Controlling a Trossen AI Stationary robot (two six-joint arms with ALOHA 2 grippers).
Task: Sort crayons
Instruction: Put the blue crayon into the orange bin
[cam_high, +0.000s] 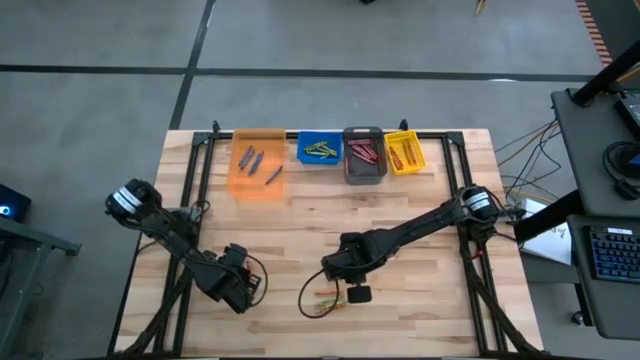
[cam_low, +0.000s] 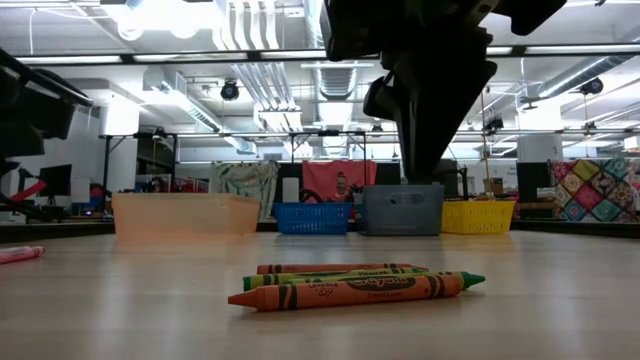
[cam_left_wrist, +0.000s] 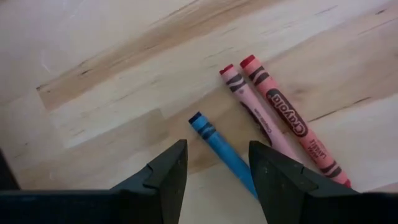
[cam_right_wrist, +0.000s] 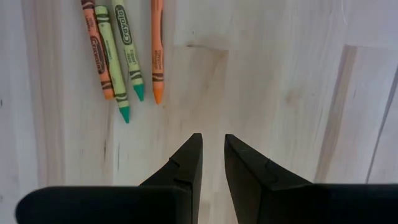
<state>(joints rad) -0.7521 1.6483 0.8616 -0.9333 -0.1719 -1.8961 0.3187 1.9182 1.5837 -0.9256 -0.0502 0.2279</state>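
My left gripper hangs open over the table's near left part, pointing down. A blue crayon lies flat on the wood below, running between the two fingers. Two red crayons lie beside it, outside the fingers. My right gripper hovers near the table's middle, its fingers a narrow gap apart with nothing between them. Two orange and two green crayons lie together on the wood just off its tips, toward the near edge.
Along the far edge stand an orange bin with blue crayons, a blue bin with green ones, a grey bin with red ones and a yellow bin with orange ones. Bare wood lies between bins and arms.
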